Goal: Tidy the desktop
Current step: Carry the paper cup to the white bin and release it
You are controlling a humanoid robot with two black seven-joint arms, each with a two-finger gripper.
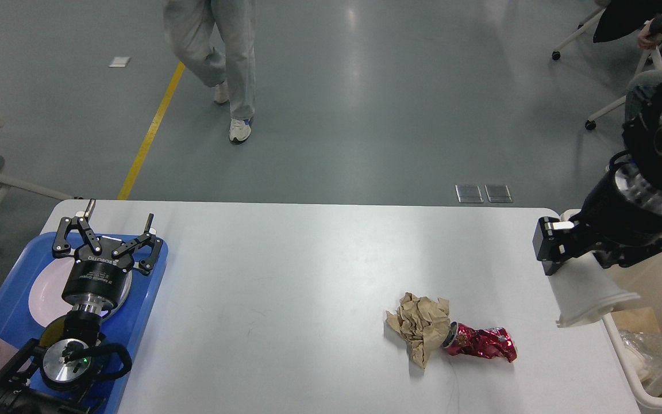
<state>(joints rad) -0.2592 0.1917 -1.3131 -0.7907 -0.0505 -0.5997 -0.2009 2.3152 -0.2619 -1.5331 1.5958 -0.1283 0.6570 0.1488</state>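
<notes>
Right tool [566, 270] clamps a white paper cup [589, 293], raised at the right edge of the white rectangular worktop [308, 276]. Left tool [115, 221] spread wide, holding nothing, over blue plastic tray [147, 287].

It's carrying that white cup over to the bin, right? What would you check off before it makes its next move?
1. Right gripper holds the white paper cup: ok, the cup hangs from it, mouth down.
2. Cup over the cream bin: not ok, it hangs at the bin's near rim, partly over the desktop.
3. Fingers' exact grip: cannot tell, they are hidden by the cup.
4. Trash left: not ok, the crumpled brown paper and crushed red can lie touching each other.
5. Left gripper out of the way: ok, open above the blue tray.
</notes>
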